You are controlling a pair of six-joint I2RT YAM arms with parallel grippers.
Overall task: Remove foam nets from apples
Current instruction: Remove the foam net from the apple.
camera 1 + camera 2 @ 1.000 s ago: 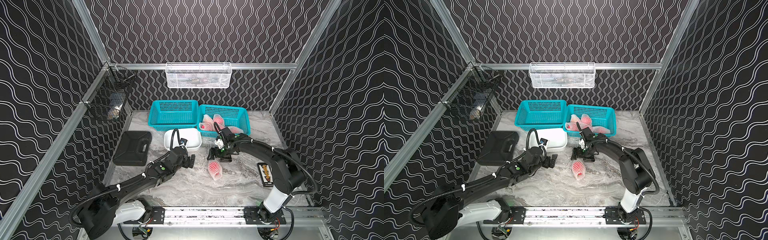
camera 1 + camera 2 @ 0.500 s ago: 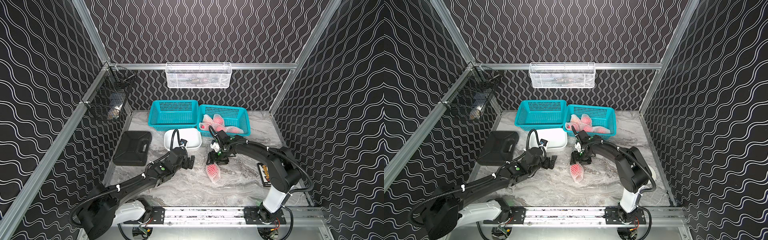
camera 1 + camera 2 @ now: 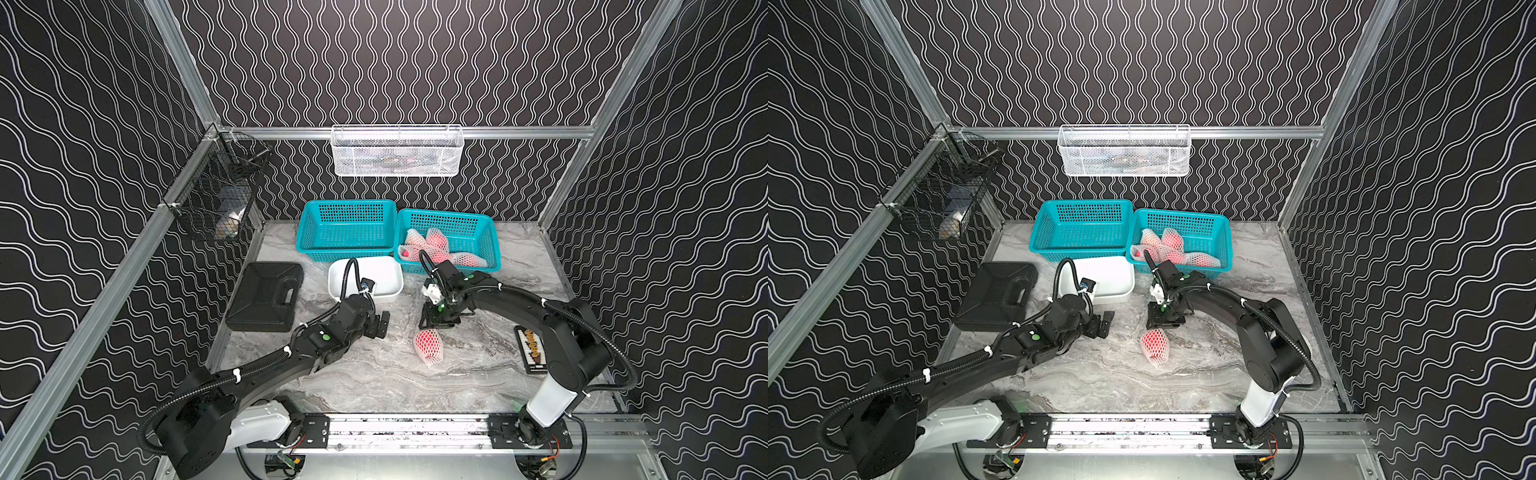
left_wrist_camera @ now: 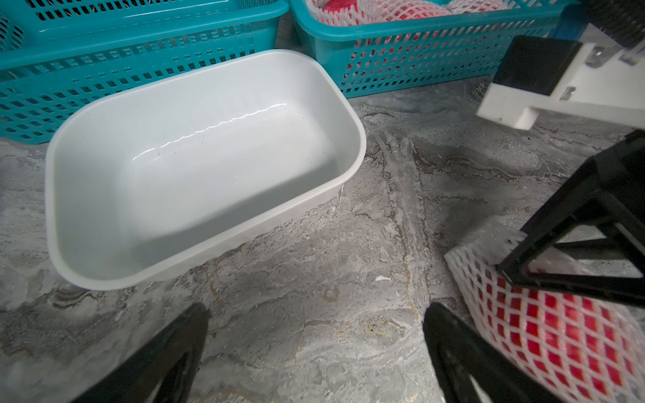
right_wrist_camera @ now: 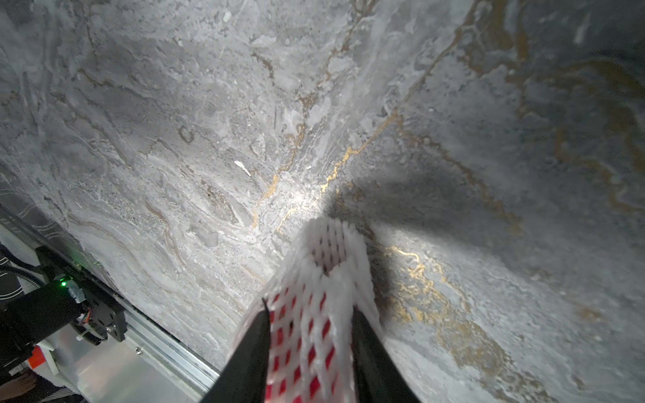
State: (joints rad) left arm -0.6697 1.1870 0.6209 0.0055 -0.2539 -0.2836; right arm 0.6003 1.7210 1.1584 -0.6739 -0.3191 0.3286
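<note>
The right gripper (image 5: 310,307), clamped on the white diamond-mesh foam net (image 5: 328,240) sleeving the round red apple (image 3: 427,344) at the grey marbled surface's (image 3: 374,386) centre, should tug foam only, while the spread left gripper (image 4: 316,307) stands clear of the fruit.

Two matte-black jointed arms, left arm (image 3: 266,374) & right arm (image 3: 519,301), each w/ a white base link (image 3: 257,419) on a black plate (image 3: 309,428) bolted to a silver rail (image 3: 407,432). Alongside run black corrugated cable hoses (image 3: 631,374), held by white zip ties (image 3: 236,375). One green LED dot (image 3: 323,337) near each wrist. Both left claw (image 3: 380,326) & right claw (image 3: 436,326): black open-frame triangular fingers (image 4: 607,181). Right wrist has a white camera bracket (image 4: 565,90).
</note>
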